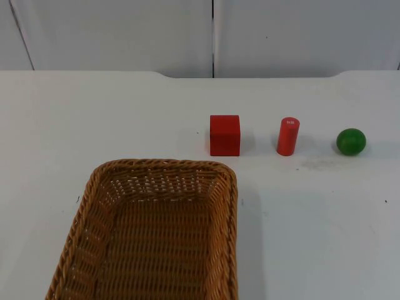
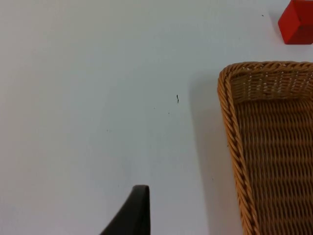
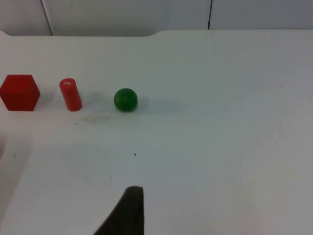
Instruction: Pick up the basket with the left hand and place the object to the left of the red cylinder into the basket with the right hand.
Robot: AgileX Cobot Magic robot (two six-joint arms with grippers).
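A brown wicker basket (image 1: 164, 164) rests on the white table at the front left, and its rim (image 2: 264, 65) also appears in the left wrist view. Behind its far right corner stands a red cube (image 1: 225, 135) (image 2: 297, 22) (image 3: 19, 92). To the cube's right an upright red cylinder (image 1: 288, 135) (image 3: 71, 94) stands, so the cube is the object left of the cylinder. My left gripper (image 2: 137, 205) hovers over bare table to the left of the basket, apart from it. My right gripper (image 3: 129, 208) hangs over bare table in front of the row of objects, touching nothing.
A green ball (image 1: 351, 141) (image 3: 125, 99) lies to the right of the cylinder. The grey partition wall (image 1: 212, 37) closes the table's far edge. Bare table lies left of the basket and in front of the three objects.
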